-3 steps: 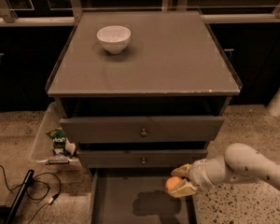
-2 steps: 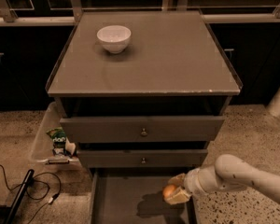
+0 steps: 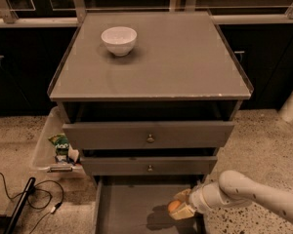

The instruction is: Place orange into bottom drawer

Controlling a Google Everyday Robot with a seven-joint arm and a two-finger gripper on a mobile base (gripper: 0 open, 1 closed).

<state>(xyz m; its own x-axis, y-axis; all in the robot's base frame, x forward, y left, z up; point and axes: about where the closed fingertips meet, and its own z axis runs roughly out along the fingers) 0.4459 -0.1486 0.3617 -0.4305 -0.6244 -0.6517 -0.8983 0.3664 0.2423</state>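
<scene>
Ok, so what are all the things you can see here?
bowl: one, white, on the cabinet top, back left
cabinet: one, grey, middle
upper drawers: two, grey, small knobs
bottom drawer: one, grey, pulled open
orange: one, orange, over the bottom drawer's right side
bin: one, clear, on the floor left of the cabinet
green packet: one, in the bin
cables: a few, black, floor, left
arm: one, white, lower right
claw: one, holding the orange

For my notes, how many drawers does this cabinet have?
3: top drawer and middle drawer, stacked under the tabletop; bottom drawer pulled open below, where the gripper holds the orange.
</scene>
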